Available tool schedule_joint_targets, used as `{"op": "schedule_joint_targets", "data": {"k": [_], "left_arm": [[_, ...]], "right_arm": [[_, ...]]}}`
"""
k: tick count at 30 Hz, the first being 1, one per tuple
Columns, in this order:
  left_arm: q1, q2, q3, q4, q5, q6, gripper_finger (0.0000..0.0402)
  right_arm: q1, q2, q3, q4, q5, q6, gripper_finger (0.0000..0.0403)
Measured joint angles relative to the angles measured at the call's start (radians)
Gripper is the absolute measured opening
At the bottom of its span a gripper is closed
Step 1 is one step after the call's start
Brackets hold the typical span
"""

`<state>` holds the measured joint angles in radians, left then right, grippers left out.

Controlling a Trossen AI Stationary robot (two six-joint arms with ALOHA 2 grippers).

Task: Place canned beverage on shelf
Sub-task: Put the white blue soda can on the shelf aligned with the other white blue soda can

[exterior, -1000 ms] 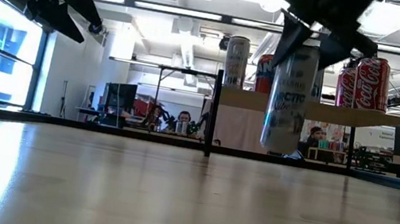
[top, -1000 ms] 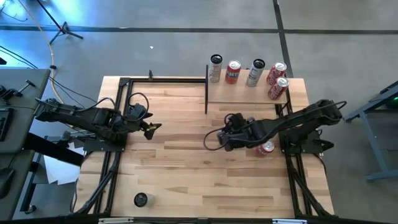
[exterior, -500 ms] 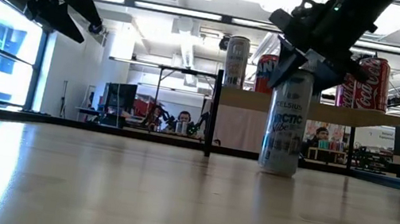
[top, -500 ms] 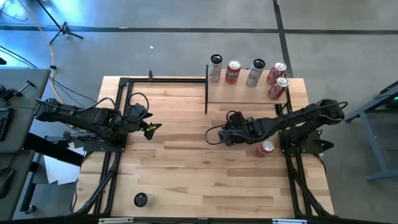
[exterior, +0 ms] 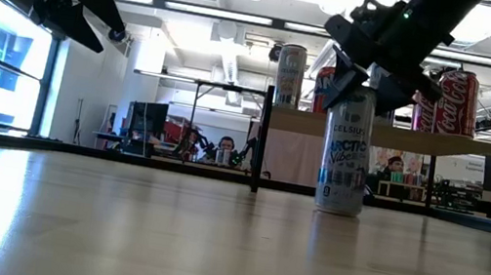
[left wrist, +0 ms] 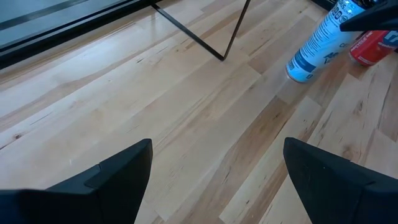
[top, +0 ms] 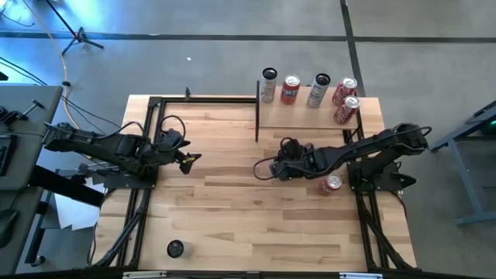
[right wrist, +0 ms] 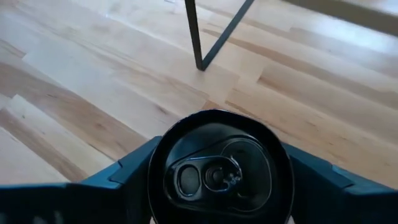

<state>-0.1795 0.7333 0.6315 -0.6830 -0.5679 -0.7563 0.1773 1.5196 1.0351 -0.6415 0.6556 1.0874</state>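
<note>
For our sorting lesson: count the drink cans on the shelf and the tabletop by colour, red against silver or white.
Red cans: 4
Silver or white cans: 3
Total: 7
Dark round thing near the table's front edge: kind unclear, not counted.

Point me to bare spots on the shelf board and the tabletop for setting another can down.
Shelf: its front strip is bare, its back edge is crowded with five cans. Tabletop: wide bare run between the left gripper and the white-blue can under the right gripper; also the near middle. Tight near the red can by the right arm.
</note>
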Motion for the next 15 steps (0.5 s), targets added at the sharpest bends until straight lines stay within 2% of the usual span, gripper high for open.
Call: {"op": "schedule_joint_targets", "data": {"k": [8,13,15], "left_arm": [[0.000,0.000,0.000,0.000,0.000,0.000,0.0337],[0.000,0.000,0.000,0.000,0.000,0.000,0.0337],[0.000,0.000,0.000,0.000,0.000,0.000,0.0337]], "right_arm": [[0.025,0.000,0.000,-0.007,0.079,0.020,0.0340],[0.056,0.013,0.001,-0.032,0.121,0.098,0.0389],[0.073,0.036,0.000,-0.034,0.141,0.139,0.0396]]}}
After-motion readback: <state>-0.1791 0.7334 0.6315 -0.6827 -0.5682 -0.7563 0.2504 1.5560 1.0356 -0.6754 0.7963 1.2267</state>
